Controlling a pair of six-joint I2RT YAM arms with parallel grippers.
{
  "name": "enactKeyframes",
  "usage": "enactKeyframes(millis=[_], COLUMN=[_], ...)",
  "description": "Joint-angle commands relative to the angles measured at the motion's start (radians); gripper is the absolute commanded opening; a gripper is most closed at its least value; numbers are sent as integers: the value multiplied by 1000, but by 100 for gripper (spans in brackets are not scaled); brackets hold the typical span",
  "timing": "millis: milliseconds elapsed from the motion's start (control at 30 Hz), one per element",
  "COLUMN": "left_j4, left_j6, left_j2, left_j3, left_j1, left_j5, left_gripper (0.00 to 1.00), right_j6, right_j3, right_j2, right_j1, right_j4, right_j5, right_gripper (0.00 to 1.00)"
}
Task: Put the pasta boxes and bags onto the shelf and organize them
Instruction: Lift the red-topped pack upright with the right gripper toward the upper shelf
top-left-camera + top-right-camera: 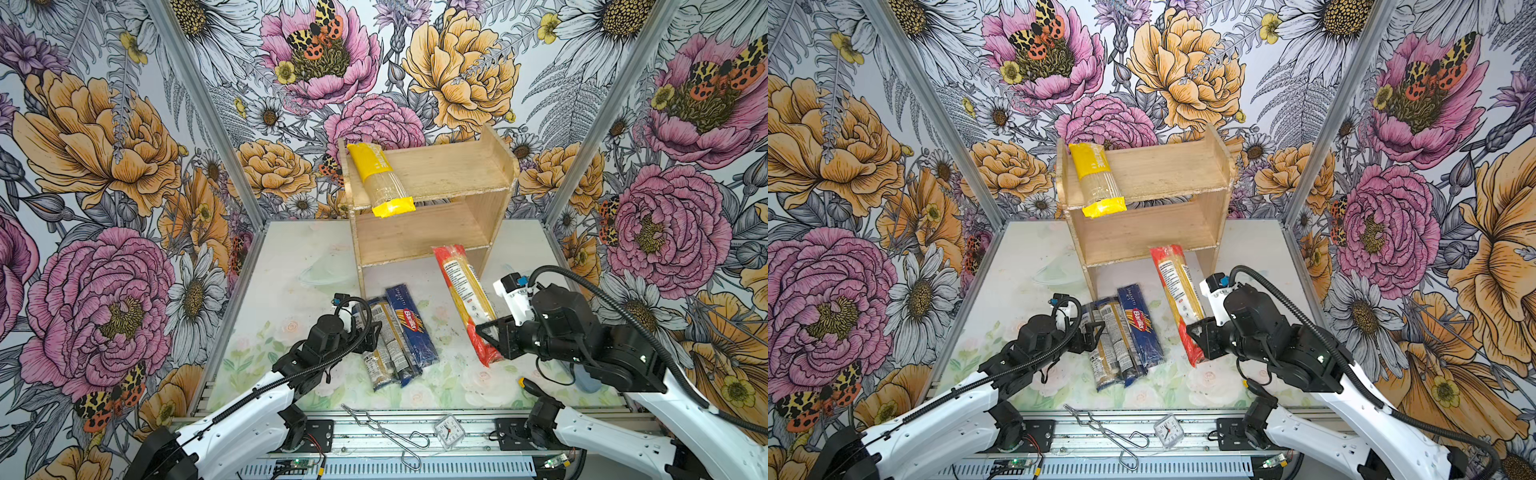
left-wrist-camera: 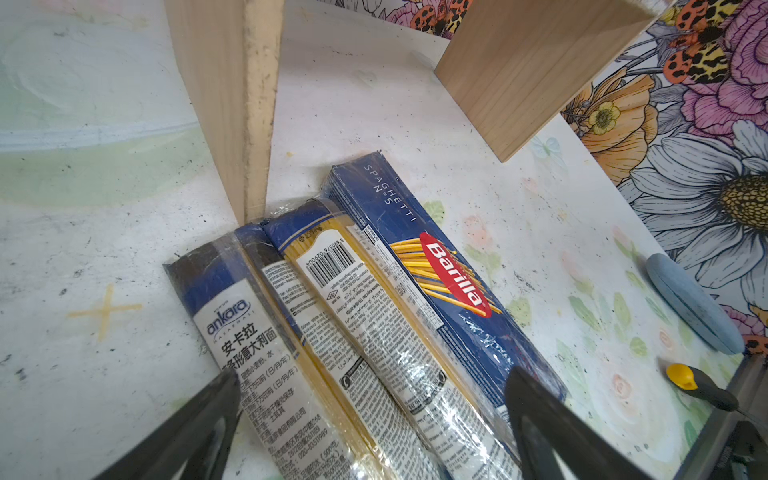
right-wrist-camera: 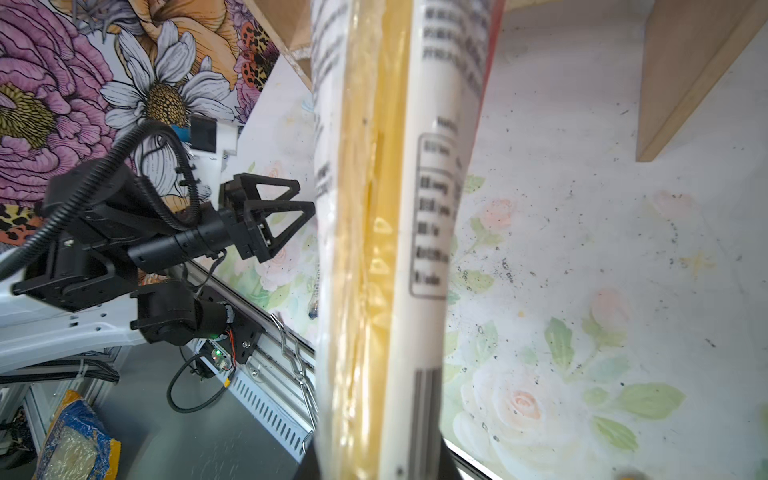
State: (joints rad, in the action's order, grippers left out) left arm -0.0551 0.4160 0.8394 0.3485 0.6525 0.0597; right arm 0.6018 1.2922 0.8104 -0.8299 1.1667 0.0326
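In a top view, right gripper (image 1: 490, 332) pinches the red-ended pack (image 1: 463, 286) by its near end, far end nosing at the shelf (image 1: 424, 237) — it may catch the edge. Left wrist: left gripper (image 2: 372, 376) spread over slim packs (image 2: 332, 332). Right wrist: the pack could pivot — slip.

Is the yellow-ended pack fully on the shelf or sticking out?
Sticking out: the yellow-ended pack lies atop the shelf, near end overhanging.
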Motion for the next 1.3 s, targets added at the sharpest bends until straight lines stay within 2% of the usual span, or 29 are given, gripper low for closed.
enactKeyframes(millis=[0, 133, 333, 533, 800, 900, 1267], left_j4=[-15, -9, -8, -5, -7, -1, -1], left_j6=[-25, -29, -36, -37, -56, -62, -71], left_j2=[11, 25, 30, 29, 30, 31, 48], left_j3=[44, 50, 55, 60, 76, 80, 82], left_j1=[10, 10, 9, 10, 10, 12, 12], left_j5=[-12, -18, -25, -21, -39, -52, -48], left_gripper=[99, 99, 99, 99, 99, 99, 99], right_j6=[-68, -143, -269, -322, -376, -381, -417], right_j3=[186, 378, 733, 1024, 1406, 1455, 1453], right_j2=[11, 114, 355, 598, 908, 963, 1046], right_j1=[6, 7, 30, 94, 177, 198, 210], right_j4=[-62, -38, 1, -1, -22, -52, -147], right_j5=[-62, -128, -222, -349, -324, -312, -289], right_gripper=[0, 0, 0, 0, 0, 0, 0])
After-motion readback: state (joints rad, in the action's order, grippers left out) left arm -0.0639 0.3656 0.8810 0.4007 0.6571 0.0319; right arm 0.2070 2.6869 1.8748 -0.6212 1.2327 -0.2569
